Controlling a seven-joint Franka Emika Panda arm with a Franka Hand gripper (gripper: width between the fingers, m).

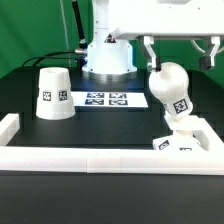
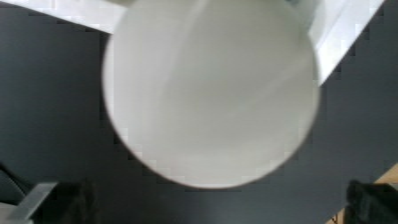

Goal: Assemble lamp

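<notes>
Exterior view puts your gripper (image 1: pixel 182 52) off to the right of the ball's centre, with the jaws spread as wide as they go and nothing between them. The fingertips hang about level with the crown of the ball, one to each side, and I see no contact.

The bulb stands neck-down on the base (image 1: pixel 172 143), so its long axis runs roughly vertical. It leans a little, with the ball tipped toward the exterior view's left. The base sits near the border rail (image 1: pixel 90 160), at the exterior view's right end of the table (image 1: pixel 100 130).

The wrist view agrees. The ball (image 2: pixel 210 95) fills most of the frame as a pale oval, and the dark fingertips (image 2: pixel 36 200) show only at the corners, well outside its outline.

The shade (image 1: pixel 51 93) sits mouth-down, well apart at the exterior view's left, beside the marker board (image 1: pixel 105 100).

What your next move turns on is that the ball lies off to one side of the open jaws' centre. I judge you must shift over it before descending, and the lean means the ball's centre may not sit over the neck.
</notes>
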